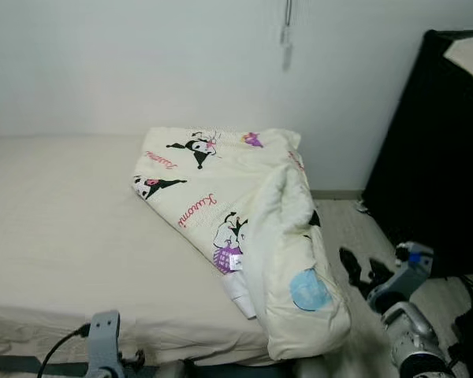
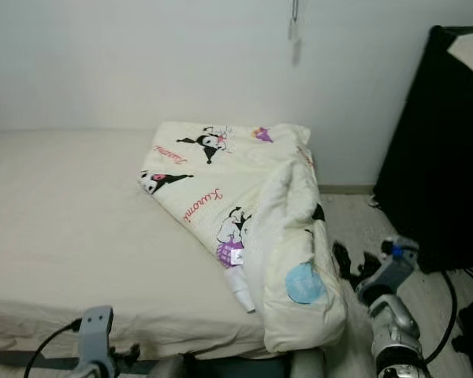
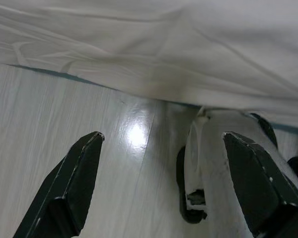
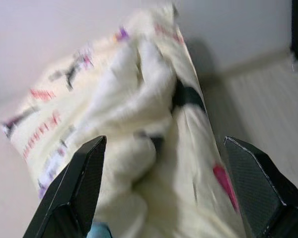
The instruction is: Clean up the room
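Right gripper (image 1: 361, 272) sat spread wide beside the cartoon-print blanket (image 1: 244, 213) slumped over the bed (image 1: 63, 228) corner, left gripper (image 3: 159, 183) splayed near the floor, so next move looked like reaching in to grab it

Soft, even, shadowless light in the head views; a glare spot on the floor (image 3: 136, 135); the right wrist view smears the blanket (image 4: 139, 124) with blur.

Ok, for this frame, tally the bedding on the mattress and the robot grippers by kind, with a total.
Cream cartoon-print quilt, bunched at the bed's right edge: 1
Beige fitted mattress sheet: 1
Black two-finger grippers: 2, the left gripper low over the floor and the right gripper facing the quilt, both open
Total: 4
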Tool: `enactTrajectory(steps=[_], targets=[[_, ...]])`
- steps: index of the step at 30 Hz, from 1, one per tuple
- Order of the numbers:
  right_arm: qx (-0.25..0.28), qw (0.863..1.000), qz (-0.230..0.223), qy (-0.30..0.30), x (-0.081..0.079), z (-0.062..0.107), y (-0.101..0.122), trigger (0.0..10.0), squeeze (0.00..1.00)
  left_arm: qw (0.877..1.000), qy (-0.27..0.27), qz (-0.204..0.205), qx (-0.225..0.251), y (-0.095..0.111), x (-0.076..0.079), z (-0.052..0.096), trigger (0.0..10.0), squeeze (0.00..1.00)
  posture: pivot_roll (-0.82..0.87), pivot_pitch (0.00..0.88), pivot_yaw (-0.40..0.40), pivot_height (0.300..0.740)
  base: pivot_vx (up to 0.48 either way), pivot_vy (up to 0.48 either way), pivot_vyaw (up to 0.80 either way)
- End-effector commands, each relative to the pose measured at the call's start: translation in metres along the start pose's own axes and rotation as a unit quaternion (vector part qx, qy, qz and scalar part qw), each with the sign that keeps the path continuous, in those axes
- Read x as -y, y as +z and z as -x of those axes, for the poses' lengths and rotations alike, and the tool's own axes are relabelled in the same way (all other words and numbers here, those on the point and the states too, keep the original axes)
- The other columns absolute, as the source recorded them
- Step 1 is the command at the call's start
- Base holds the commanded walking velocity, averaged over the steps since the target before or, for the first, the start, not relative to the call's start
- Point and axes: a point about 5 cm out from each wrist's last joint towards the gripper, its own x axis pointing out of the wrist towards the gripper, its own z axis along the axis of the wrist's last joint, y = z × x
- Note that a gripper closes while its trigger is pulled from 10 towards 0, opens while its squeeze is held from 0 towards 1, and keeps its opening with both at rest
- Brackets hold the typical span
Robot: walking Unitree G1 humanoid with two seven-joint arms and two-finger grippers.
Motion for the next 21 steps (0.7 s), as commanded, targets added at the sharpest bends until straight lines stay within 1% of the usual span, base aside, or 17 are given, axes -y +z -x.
enactTrajectory(steps=[1,3,5,6,8,10,11,12,13,15,16,17,18,19,20,21], targets=[[0.017,1.0,-0.001,0.018,-0.008,-0.005,0.005,10.0,0.0,1.0,0.008,-0.018,-0.009,-0.002,-0.01,0.002,10.0,0.0,-0.02,0.0,0.037,0.582,0.0,0.0,0.0],[0.046,0.999,0.012,0.021,-0.011,-0.009,0.018,10.0,0.0,0.999,0.011,-0.024,-0.022,-0.011,-0.013,0.004,10.0,0.0,-0.01,0.0,0.042,0.582,0.0,0.0,0.0],[0.079,0.997,0.023,0.007,-0.01,-0.013,0.034,10.0,0.0,0.999,0.01,-0.033,-0.033,-0.019,-0.016,0.006,10.0,0.0,0.0,0.006,0.046,0.582,0.0,0.0,0.0],[0.085,0.996,0.033,-0.001,-0.01,-0.014,0.039,10.0,0.0,0.999,0.01,-0.036,-0.035,-0.02,-0.017,0.007,10.0,0.0,0.0,0.014,0.049,0.582,0.0,0.0,0.0],[0.088,0.995,0.039,-0.005,-0.01,-0.014,0.041,10.0,0.0,0.999,0.01,-0.037,-0.036,-0.021,-0.018,0.007,10.0,0.0,0.0,0.018,0.049,0.582,0.0,0.0,0.0],[0.078,0.994,0.069,-0.018,-0.014,-0.019,0.042,10.0,0.0,0.998,0.008,-0.043,-0.04,-0.024,-0.019,0.008,10.0,0.0,0.01,0.031,0.055,0.582,0.0,0.0,0.0],[0.078,0.994,0.069,-0.018,-0.014,-0.019,0.042,10.0,0.0,0.998,0.008,-0.043,-0.04,-0.024,-0.019,0.008,10.0,0.0,0.01,0.031,0.055,0.582,0.0,0.0,0.0],[0.067,0.994,0.085,0.003,-0.028,-0.026,0.039,10.0,0.0,0.998,0.006,-0.049,-0.042,-0.026,-0.021,0.009,10.0,0.0,0.01,0.067,0.069,0.582,0.0,0.0,0.0],[0.067,0.994,0.085,0.003,-0.028,-0.026,0.039,10.0,0.0,0.998,0.006,-0.049,-0.042,-0.026,-0.021,0.009,10.0,0.0,0.01,0.067,0.069,0.582,0.0,0.0,0.0],[0.051,0.994,0.091,0.044,-0.051,-0.036,0.032,10.0,0.0,0.998,0.004,-0.054,-0.042,-0.027,-0.022,0.01,10.0,0.0,0.02,0.083,0.072,0.582,0.0,0.0,0.0],[0.051,0.994,0.091,0.044,-0.051,-0.036,0.032,10.0,0.0,0.998,0.004,-0.054,-0.042,-0.027,-0.022,0.01,10.0,0.0,0.02,0.083,0.072,0.582,0.0,0.0,0.0],[0.042,0.993,0.092,0.065,-0.063,-0.041,0.028,10.0,0.0,0.998,0.002,-0.055,-0.041,-0.026,-0.022,0.01,10.0,0.0,0.02,0.087,0.073,0.582,0.0,0.0,0.0],[0.035,0.991,0.093,0.09,-0.078,-0.046,0.024,10.0,0.0,0.998,-0.001,-0.055,-0.035,-0.024,-0.023,0.01,10.0,0.0,0.04,0.109,0.074,0.582,0.0,0.0,0.0],[0.03,0.989,0.093,0.106,-0.087,-0.049,0.022,10.0,0.0,0.998,-0.004,-0.054,-0.031,-0.022,-0.023,0.01,10.0,0.0,0.04,0.109,0.074,0.582,0.0,0.0,0.0],[0.023,0.987,0.094,0.13,-0.103,-0.054,0.019,10.0,0.0,0.998,-0.008,-0.054,-0.023,-0.018,-0.023,0.009,10.0,0.0,0.06,0.124,0.074,0.582,0.0,0.0,0.0],[0.023,0.987,0.094,0.13,-0.103,-0.054,0.019,10.0,0.0,0.998,-0.008,-0.054,-0.023,-0.018,-0.023,0.009,10.0,0.0,0.06,0.124,0.074,0.582,0.0,0.0,0.0]])
